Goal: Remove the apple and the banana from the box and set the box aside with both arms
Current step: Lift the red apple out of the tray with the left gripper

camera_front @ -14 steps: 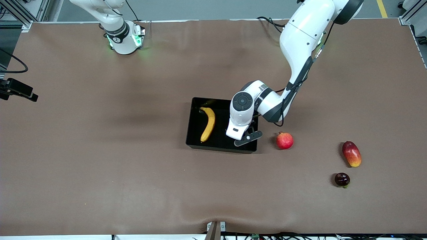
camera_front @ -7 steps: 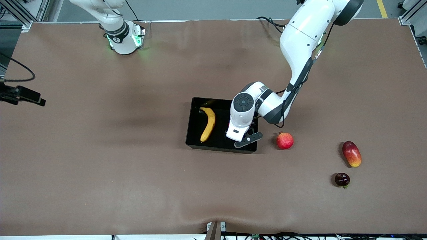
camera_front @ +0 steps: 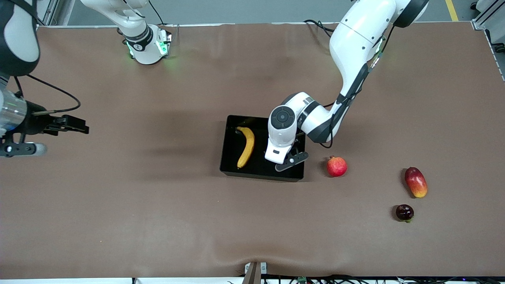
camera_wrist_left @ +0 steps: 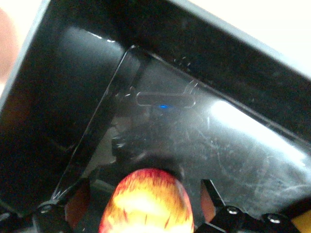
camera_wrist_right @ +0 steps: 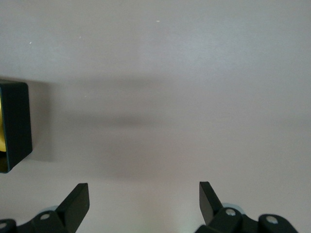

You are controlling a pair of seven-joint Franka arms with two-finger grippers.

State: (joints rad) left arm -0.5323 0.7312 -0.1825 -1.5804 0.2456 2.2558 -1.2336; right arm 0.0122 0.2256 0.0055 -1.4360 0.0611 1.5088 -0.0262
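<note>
The left hand (camera_wrist_left: 146, 206) hung low inside the black tray (camera_front: 230, 157), its fingers (camera_wrist_left: 210, 195) spread wide with the apple (camera_wrist_left: 146, 204) sitting between them, not clearly pinched. The left arm reached down from its base in a bent elbow, wrist turned steeply downward over the tray's end toward the left arm's side of the table (camera_front: 158, 205). The apple looked red with yellow streaks and sat against the glossy, scuffed tray floor near a corner wall. The banana (camera_front: 246, 146) lay lengthwise in the tray's other half, apart from the hand. The right hand (camera_wrist_right: 143, 199) hovered over bare table near the right arm's end, open and holding nothing, with the tray's corner (camera_wrist_right: 17, 124) in its view. A pomegranate (camera_front: 336, 166) sat just beside the tray; a mango (camera_front: 416, 182) and a dark fruit (camera_front: 404, 212) lay well apart.
</note>
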